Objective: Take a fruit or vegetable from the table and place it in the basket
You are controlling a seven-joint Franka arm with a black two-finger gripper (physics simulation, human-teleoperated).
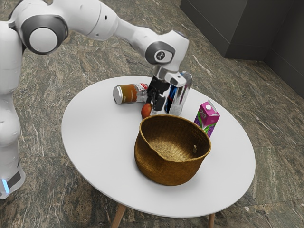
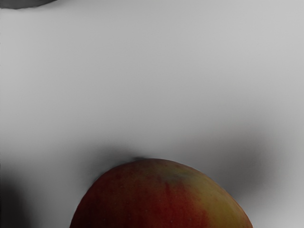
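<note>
Status: early, at the grasping stage. The rounded red-and-yellow fruit is outside the wide brown woven basket, beyond its rim as seen in the exterior view. The black end effector is directly at the fruit; how far it is open, and whether it has hold of the fruit, I cannot tell. In the wrist view the fruit lies at the lower edge, against the white round desk, with dark shading beside it; any lift off the surface is not evident.

Done: reach to the fruit, by my judgement. Remaining: confirm or make the grasp, raise the fruit above the basket rim, carry it over the opening, release. Risk: a low carry path could strike the rim.
</note>
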